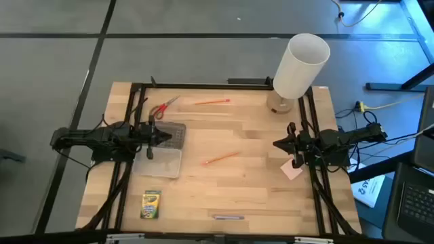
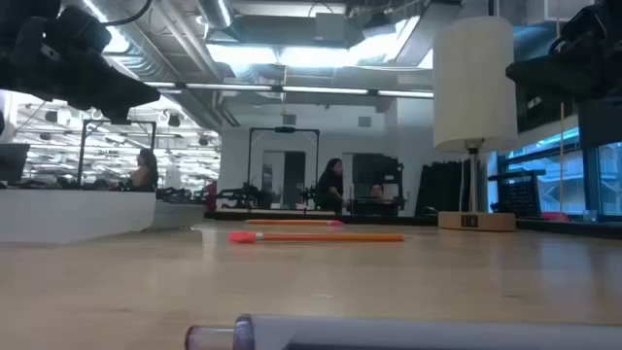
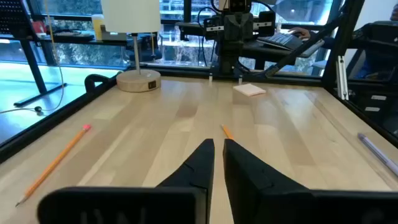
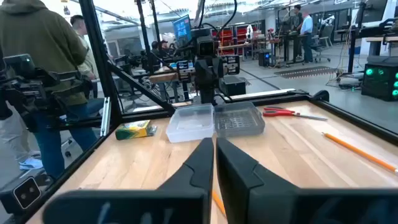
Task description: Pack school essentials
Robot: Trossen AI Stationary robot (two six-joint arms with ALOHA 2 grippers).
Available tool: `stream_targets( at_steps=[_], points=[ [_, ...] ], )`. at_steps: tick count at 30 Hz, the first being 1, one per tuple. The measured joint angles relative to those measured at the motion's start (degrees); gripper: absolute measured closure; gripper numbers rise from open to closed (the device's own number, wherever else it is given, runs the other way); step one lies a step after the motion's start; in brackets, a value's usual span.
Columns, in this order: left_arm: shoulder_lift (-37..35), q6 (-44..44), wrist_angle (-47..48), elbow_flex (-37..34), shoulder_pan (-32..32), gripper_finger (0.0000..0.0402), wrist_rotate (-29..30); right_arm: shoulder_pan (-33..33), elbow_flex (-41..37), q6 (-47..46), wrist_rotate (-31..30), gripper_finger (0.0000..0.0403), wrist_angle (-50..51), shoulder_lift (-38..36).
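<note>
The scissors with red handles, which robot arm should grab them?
Probably the left arm. The red-handled scissors lie at the table's far left, close to the left gripper over the clear case. The right gripper waits across the table.

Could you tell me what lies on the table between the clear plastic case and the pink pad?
In the high view, one orange pencil lies on the wood between the clear plastic case and the pink pad.

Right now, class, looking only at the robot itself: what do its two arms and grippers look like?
Both arms are dark, nearly black, slim and jointed, with thin black cables running along them. The left gripper and right gripper each end in two matte black fingers that taper like wedges to narrow tips. No markings are legible on them.
</note>
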State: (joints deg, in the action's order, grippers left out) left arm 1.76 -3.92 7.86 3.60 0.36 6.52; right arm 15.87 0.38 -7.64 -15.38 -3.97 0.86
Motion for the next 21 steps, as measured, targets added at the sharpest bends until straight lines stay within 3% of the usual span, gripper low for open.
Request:
stream_targets(
  at_steps=[21],
  points=[
    [0.0, 0.0, -0.1, 0.0, 0.0, 0.0400, 0.8, 0.0, 0.0, 0.4, 0.0, 0.0380, 0.0, 0.0]
  ],
)
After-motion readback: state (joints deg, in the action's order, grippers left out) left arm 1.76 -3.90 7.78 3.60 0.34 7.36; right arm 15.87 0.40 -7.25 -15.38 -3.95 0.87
